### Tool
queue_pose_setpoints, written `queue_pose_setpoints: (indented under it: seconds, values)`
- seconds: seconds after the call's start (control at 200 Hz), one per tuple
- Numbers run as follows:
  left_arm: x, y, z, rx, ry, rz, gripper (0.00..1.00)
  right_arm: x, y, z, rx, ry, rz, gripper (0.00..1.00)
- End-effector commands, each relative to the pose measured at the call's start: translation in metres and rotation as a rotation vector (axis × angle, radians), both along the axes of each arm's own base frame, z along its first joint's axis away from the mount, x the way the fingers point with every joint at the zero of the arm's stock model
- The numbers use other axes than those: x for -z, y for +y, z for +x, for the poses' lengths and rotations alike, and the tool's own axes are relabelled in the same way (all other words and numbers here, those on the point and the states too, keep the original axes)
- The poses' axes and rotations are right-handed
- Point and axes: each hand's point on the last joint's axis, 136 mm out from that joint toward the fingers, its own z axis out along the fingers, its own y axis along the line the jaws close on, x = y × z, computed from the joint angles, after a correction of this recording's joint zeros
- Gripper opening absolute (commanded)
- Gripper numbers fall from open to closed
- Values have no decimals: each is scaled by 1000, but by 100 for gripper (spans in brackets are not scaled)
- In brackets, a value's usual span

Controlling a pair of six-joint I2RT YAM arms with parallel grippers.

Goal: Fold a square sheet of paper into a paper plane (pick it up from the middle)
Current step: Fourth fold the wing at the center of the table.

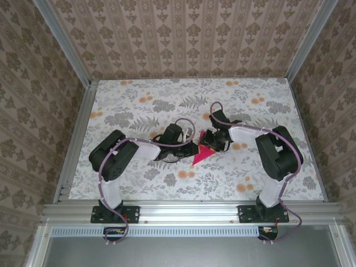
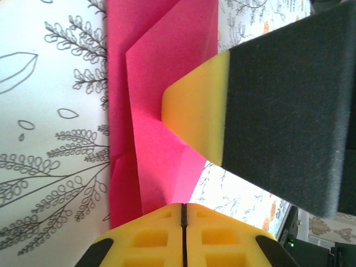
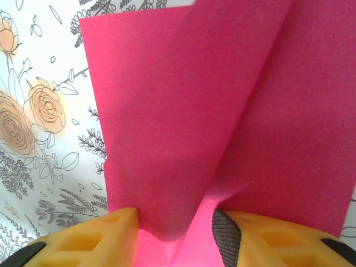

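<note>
L gripper [image 2: 183, 210] pinched shut on part-folded pink paper [image 2: 167, 83]; R gripper [image 3: 175, 236] approx half open, paper's crease sitting btwn its fingers [image 3: 105, 236].

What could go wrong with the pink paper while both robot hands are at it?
The folded magenta-pink paper sheet is puckered inside the right gripper, so pulling might crumple or tear it. The left gripper is shut right at the paper's edge; if both tug apart, the crease could go crooked or slip open.
</note>
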Motion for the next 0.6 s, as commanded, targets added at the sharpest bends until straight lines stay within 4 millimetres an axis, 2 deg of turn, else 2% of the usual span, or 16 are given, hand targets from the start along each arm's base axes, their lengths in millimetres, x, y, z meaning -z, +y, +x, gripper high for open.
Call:
queue_pose_setpoints:
  seconds: [0.0, 0.245, 0.45, 0.595]
  values:
    - [12, 1, 0, 6, 7, 43, 8, 61, -44, -52, 31, 229, -219, 45]
    - [17, 3, 0, 1, 21, 60, 6, 65, -50, -55, 24, 249, -267, 45]
    - [-6, 10, 9, -48, -26, 3, 9, 68, -55, -57, 21, 261, -315, 44]
    - [-18, 26, 18, -116, -59, -8, 12, 70, -59, -62, 20, 289, -345, 42]
